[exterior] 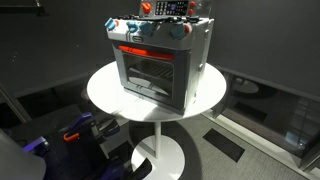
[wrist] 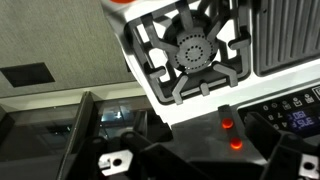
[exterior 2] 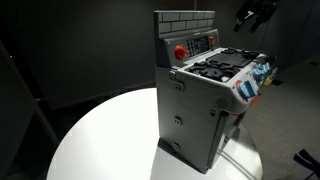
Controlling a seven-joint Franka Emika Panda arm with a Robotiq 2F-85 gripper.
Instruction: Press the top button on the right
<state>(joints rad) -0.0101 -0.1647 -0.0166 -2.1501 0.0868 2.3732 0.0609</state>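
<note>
A grey toy stove stands on a round white table in both exterior views [exterior: 160, 65] [exterior 2: 210, 100]. Its brick-patterned back panel carries a red button [exterior 2: 181, 51] and a dark keypad [exterior 2: 203, 43]. My gripper [exterior 2: 255, 15] hangs in the air above and beyond the stove, touching nothing. In the wrist view its dark fingers [wrist: 225, 160] frame the bottom edge, apart and empty. Between them I see two glowing red buttons, one [wrist: 227, 125] above the other [wrist: 236, 143], on the dark panel below a black burner grate [wrist: 195, 50].
The white table [exterior: 105, 90] [exterior 2: 100, 140] stands on a round pedestal base [exterior: 160, 155]. Coloured knobs line the stove's front edge [exterior: 135, 33] [exterior 2: 255, 80]. Purple clamps with orange handles hold my base beside the table. The surroundings are dark.
</note>
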